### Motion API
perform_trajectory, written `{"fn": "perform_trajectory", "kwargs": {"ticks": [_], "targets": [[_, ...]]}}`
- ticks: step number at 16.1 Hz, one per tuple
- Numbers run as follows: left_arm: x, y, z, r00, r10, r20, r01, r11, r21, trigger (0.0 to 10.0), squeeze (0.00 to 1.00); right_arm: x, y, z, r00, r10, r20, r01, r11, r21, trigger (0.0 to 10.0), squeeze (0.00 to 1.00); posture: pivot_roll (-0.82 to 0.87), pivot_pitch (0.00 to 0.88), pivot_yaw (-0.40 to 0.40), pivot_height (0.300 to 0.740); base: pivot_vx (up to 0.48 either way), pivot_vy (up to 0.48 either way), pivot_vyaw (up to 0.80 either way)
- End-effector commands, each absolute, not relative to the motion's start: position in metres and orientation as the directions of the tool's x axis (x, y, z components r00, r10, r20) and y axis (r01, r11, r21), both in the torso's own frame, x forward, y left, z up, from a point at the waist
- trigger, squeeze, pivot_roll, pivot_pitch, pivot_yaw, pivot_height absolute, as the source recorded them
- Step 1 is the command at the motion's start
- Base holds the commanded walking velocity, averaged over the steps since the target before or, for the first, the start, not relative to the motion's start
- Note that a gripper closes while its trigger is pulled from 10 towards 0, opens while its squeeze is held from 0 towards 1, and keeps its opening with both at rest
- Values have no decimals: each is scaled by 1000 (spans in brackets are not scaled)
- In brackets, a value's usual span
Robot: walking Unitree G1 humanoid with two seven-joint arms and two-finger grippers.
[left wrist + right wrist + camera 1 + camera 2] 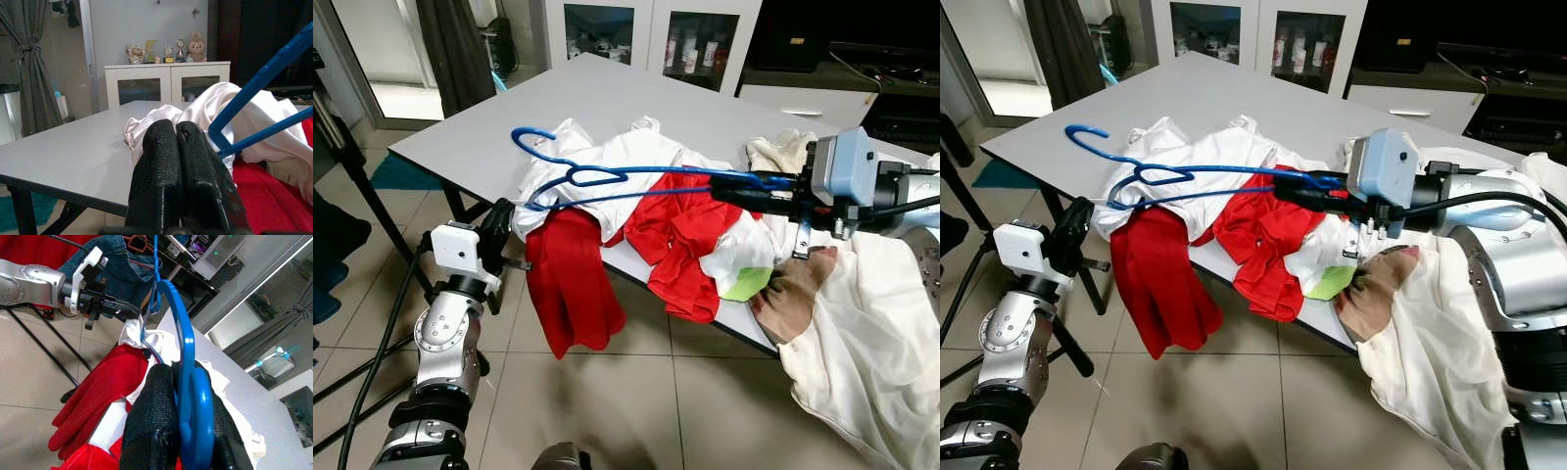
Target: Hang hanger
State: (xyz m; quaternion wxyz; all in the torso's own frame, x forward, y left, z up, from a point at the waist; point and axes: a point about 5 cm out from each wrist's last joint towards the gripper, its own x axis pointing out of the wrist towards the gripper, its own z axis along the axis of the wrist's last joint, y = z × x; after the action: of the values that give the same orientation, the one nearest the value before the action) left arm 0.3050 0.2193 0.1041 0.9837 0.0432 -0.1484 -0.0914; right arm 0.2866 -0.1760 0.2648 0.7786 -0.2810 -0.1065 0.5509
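Note:
A blue plastic hanger [607, 174] is held level above the pile of clothes on the grey table [607, 93], its hook pointing toward the table's left side. My right gripper [729, 186] is shut on the hanger's end; in the right wrist view the blue hanger [188, 396] sits clamped between the black fingers [149, 431]. My left gripper [499, 230] is at the table's near left edge, beside the hanging red garment [570, 284], its fingers [166, 166] pressed together on nothing. A white shirt [607, 162] lies under the hanger.
Red clothes [680, 235], a green item [744, 284] and a cream sheet [871, 333] drape over the table's near edge. White cabinets [646, 34] stand behind the table. A black tripod leg [362, 191] stands at left on the tiled floor [636, 411].

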Motion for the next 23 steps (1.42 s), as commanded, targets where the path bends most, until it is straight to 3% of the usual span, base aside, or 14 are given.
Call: {"fn": "perform_trajectory", "kwargs": {"ticks": [1, 6, 10, 17, 23], "targets": [[309, 217, 114, 925, -209, 318, 172, 975, 142, 0, 0, 288, -173, 272, 374, 918, -133, -774, 229, -591, 10000, 0, 142, 3, -10, 740, 0, 0, 0], [312, 215, 119, 919, -224, 326, 182, 971, 156, 0, 0, 289, -172, 287, 389, 919, -62, -721, 262, -642, 10000, 0, 139, 3, -4, 740, 0, 0, 0], [315, 212, 121, 915, -229, 333, 186, 970, 157, 0, 0, 285, -161, 277, 347, 934, -89, -733, 211, -647, 10000, 0, 134, 3, -4, 740, 0, 0, 0], [318, 213, 127, 909, -232, 348, 183, 969, 169, 0, 0, 290, -155, 265, 347, 921, -176, -710, 135, -691, 10000, 0, 136, 0, -1, 740, 0, 0, 0], [318, 214, 129, 906, -231, 355, 179, 969, 174, 0, 0, 317, -179, 276, 478, 863, -166, -648, 219, -729, 10000, 0, 142, 0, -3, 740, 0, 0, 0]]}}
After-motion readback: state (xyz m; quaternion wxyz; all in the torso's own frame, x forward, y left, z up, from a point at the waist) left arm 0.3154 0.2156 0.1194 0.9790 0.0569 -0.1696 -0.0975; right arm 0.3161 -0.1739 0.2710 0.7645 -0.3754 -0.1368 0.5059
